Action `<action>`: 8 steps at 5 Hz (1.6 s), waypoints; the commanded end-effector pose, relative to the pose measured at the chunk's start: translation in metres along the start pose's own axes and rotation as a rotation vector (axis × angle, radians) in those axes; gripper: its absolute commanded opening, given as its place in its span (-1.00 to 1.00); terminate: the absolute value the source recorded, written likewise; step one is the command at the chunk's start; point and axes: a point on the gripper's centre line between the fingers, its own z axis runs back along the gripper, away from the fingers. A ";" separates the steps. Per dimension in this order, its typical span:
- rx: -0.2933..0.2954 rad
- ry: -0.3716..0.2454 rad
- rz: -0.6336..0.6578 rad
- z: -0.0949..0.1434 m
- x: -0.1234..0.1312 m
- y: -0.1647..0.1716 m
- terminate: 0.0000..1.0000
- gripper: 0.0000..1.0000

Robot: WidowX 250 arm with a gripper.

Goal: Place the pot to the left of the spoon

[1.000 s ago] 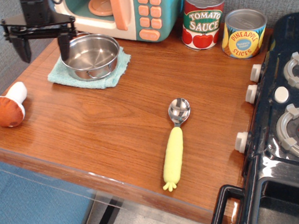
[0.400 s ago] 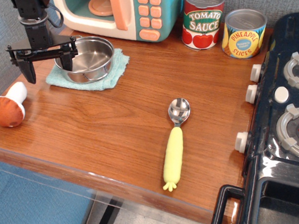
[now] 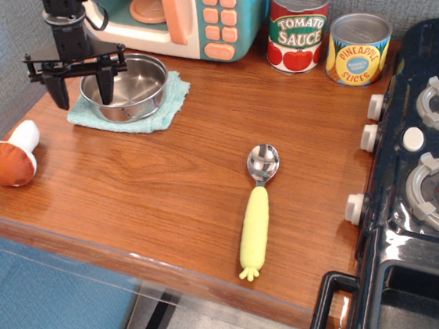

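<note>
The shiny steel pot [image 3: 127, 88] sits on a teal cloth [image 3: 160, 108] at the back left of the wooden table. The spoon [image 3: 258, 206], with a metal bowl and pale yellow handle, lies near the table's middle front, handle toward the front edge. My black gripper [image 3: 84, 91] hangs open over the pot's left rim. One finger [image 3: 106, 84] is inside the pot and the other [image 3: 60, 93] is outside it to the left. It holds nothing.
A toy microwave [image 3: 188, 14] stands behind the pot. A tomato sauce can [image 3: 297, 27] and a pineapple can [image 3: 357, 48] stand at the back right. A toy mushroom [image 3: 11, 155] lies at the left edge. A black toy stove [image 3: 431, 158] borders the right side.
The gripper has shifted right, still straddling the pot's left rim. The pot and cloth slid slightly left earlier. The spoon has not moved.
</note>
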 end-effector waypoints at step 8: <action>0.076 0.004 -0.388 0.061 -0.148 -0.008 -1.00 -1.00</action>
